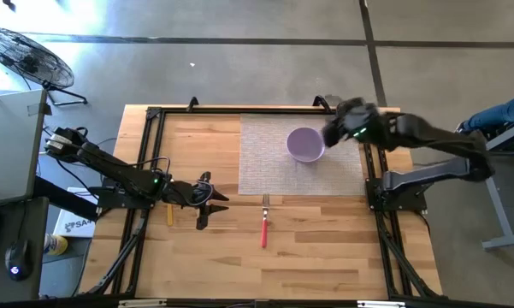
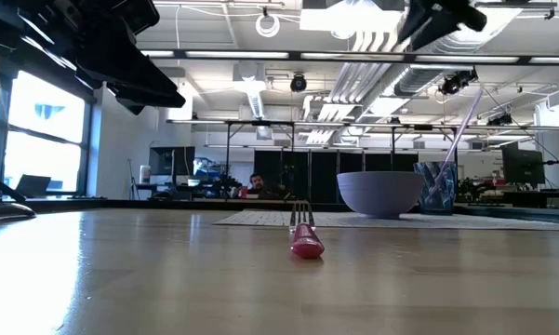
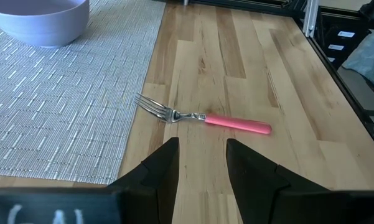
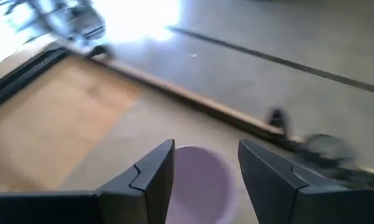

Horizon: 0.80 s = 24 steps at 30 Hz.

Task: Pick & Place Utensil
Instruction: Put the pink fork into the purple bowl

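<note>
One fork (image 1: 263, 224) is what we mean to lift: it lies flat on the bare table (image 1: 325, 257), tines just short of the woven mat (image 1: 265, 162), at about seven o'clock from the lavender bowl (image 1: 305, 145). We judge it light, rigid and thin, the steel neck slippery, so we favour the pink handle mid-length. Our left gripper (image 1: 212, 204), at nine o'clock from it, stands parted and holds nothing. Our right gripper (image 1: 329, 130) hangs at the bowl's three o'clock, likewise spread and bare.

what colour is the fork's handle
Pink-red, on the fork; clearest in the left wrist view.
</note>
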Motion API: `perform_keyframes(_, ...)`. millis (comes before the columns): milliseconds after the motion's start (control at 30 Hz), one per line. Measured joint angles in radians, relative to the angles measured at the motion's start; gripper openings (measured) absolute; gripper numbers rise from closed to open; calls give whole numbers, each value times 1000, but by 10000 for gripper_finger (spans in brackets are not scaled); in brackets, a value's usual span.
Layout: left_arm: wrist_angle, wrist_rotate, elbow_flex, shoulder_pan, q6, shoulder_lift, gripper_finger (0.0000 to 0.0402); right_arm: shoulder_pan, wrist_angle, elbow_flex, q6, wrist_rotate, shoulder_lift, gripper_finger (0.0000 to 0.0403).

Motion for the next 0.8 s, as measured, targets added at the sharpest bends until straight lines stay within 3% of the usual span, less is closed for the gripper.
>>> perform_keyframes(167, 0, 0, 0, 0, 0, 0, 129, 165, 117, 0, -1, -8, 166, 157)
perform_keyframes(300, 0, 0, 0, 0, 0, 0, 129, 260, 243, -1, -107, -77, 302, 149)
perform_keyframes(567, 0, 0, 0, 0, 0, 0, 129, 407, 576, -1, -381, -373, 564, 145)
perform_keyframes(800, 0, 0, 0, 0, 0, 0, 129, 459, 631, 88, -503, -567, 774, 152)
